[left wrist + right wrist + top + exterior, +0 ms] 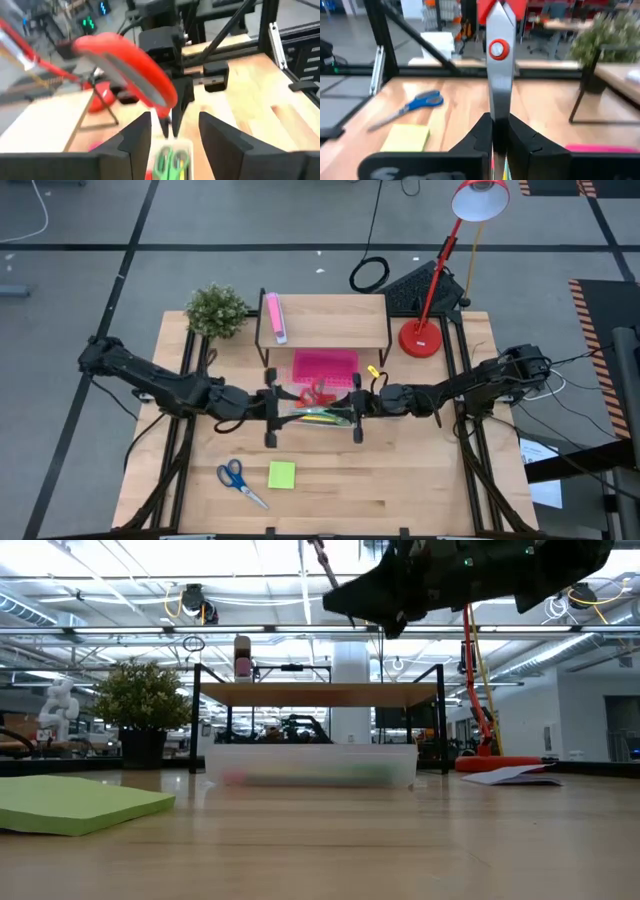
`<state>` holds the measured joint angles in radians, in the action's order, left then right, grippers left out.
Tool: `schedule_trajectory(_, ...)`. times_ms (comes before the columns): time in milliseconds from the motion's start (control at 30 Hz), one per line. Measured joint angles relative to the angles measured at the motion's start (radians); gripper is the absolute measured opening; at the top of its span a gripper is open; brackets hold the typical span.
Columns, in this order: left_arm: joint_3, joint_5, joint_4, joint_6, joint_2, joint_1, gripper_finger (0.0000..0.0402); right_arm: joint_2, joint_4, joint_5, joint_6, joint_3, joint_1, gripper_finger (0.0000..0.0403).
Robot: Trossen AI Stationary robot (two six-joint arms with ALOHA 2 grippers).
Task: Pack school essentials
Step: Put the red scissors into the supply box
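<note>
Red scissors (499, 65) pinched blade-first in right tool (500, 131), above clear box (318, 418). High: blue scissors (240, 480), green pad (281, 474) unpacked on table (420, 480). Left wrist: left tool (172, 131) part open, empty; green scissors (170, 161) already boxed.

No legible text, labels or brands anywhere, green glowing display perhaps digits, unreadable

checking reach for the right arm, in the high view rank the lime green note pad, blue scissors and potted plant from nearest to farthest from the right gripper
1. lime-green note pad, on the table's front part, left of the right gripper.
2. blue-handled scissors, just left of the pad.
3. potted plant, back left corner; only a little farther than the scissors.
</note>
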<state>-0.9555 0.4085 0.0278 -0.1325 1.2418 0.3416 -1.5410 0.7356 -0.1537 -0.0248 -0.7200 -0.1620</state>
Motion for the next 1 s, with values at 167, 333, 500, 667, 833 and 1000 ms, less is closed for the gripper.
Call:
schedule_trajectory(167, 0.000, 0.042, 0.247, 0.172, -0.094, 0.001, 0.0172, 0.014, -0.157, 0.002, -0.027, -0.001, 0.036, 0.0010)
schedule_trajectory(333, 0.000, 0.058, 0.443, 0.307, -0.137, 0.001, 0.0172, 0.017, -0.252, 0.040, -0.050, -0.001, 0.076, 0.0002)
schedule_trajectory(500, 0.000, 0.081, 0.536, 0.363, -0.135, 0.001, 0.0173, 0.016, -0.309, 0.075, -0.099, -0.001, 0.122, 0.0001)
schedule_trajectory(667, 0.012, 0.092, 0.538, 0.364, -0.135, 0.001, 0.0172, 0.016, -0.382, 0.162, -0.145, -0.001, 0.155, 0.0000)
schedule_trajectory(833, 0.012, 0.133, 0.521, 0.350, -0.135, -0.001, 0.0173, 0.009, -0.437, 0.110, -0.108, -0.001, 0.151, 0.0000)
schedule_trajectory(1000, 0.012, 0.183, 0.517, 0.375, -0.135, -0.019, 0.0173, 0.009, -0.423, -0.129, 0.024, -0.001, 0.104, 0.0000)
